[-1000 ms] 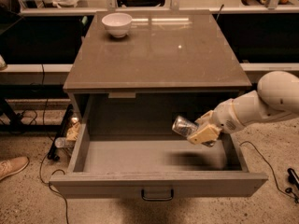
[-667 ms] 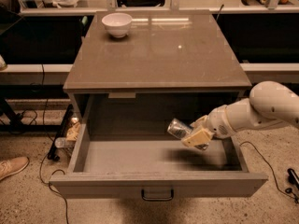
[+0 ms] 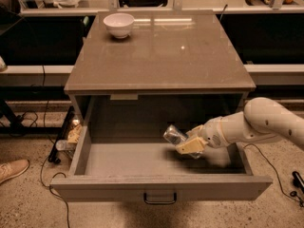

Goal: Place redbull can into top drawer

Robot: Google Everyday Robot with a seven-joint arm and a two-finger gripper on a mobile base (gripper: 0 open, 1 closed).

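Note:
The top drawer is pulled out wide, its flat front panel with a small dark handle at the bottom of the view. My gripper reaches in from the right on a white arm and is opening around the redbull can. The can lies tilted, its shiny round end pointing up and left. It hangs low inside the drawer, just above the drawer floor, right of centre.
A white bowl stands at the back left of the cabinet top. Cables and small objects lie on the floor left of the drawer. A shoe is at the far left. Shelving runs behind the cabinet.
My gripper has moved left and downward with the can, deeper into the drawer and closer to its floor.

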